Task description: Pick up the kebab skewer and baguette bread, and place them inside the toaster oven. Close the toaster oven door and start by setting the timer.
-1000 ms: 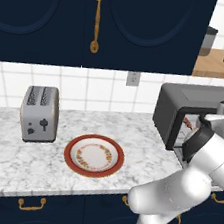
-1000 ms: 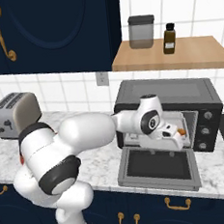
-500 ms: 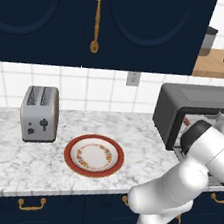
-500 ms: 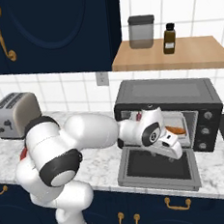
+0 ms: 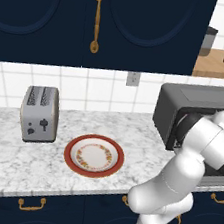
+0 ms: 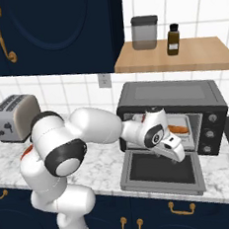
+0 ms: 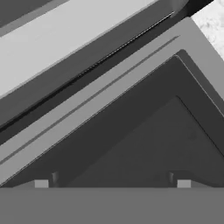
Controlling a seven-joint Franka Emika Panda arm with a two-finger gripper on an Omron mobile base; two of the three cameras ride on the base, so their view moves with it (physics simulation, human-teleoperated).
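Right base view: toaster oven [image 6: 170,97] sits on the marble counter [image 6: 99,170] under a wooden shelf [image 6: 175,56], its long side running left-right along the tiled wall. Toaster oven door [image 6: 161,170] is dropped open, lying roughly flat and pointing out toward the counter's front edge, dark glass pane facing up. Inside the cavity the baguette bread [image 6: 178,129] lies with its long axis left-right, parallel to the oven front; only its orange-brown right part shows past the arm. Kebab skewer can't be made out, too hidden by the hand. Gripper [image 6: 176,156] hangs just above the open door, in front of the cavity mouth, tilted downward to the right. Fingers look empty; from this side can't tell their spacing.

Hand view: camera looks down on the door's grey frame [image 7: 131,83] and dark glass [image 7: 144,148], edges running diagonally. Two small finger tips [image 7: 41,183] sit at the bottom, well apart, nothing between them. Strip of marble at the top right corner.

Left base view: oven at right, partly behind the white arm. Red-rimmed plate [image 5: 93,155] sits on the counter mid-frame, nothing on it. Silver two-slot toaster [image 5: 39,113] stands to its left, well apart from the oven. Jar [image 6: 144,33] and brown bottle [image 6: 172,39] stand on the shelf above.
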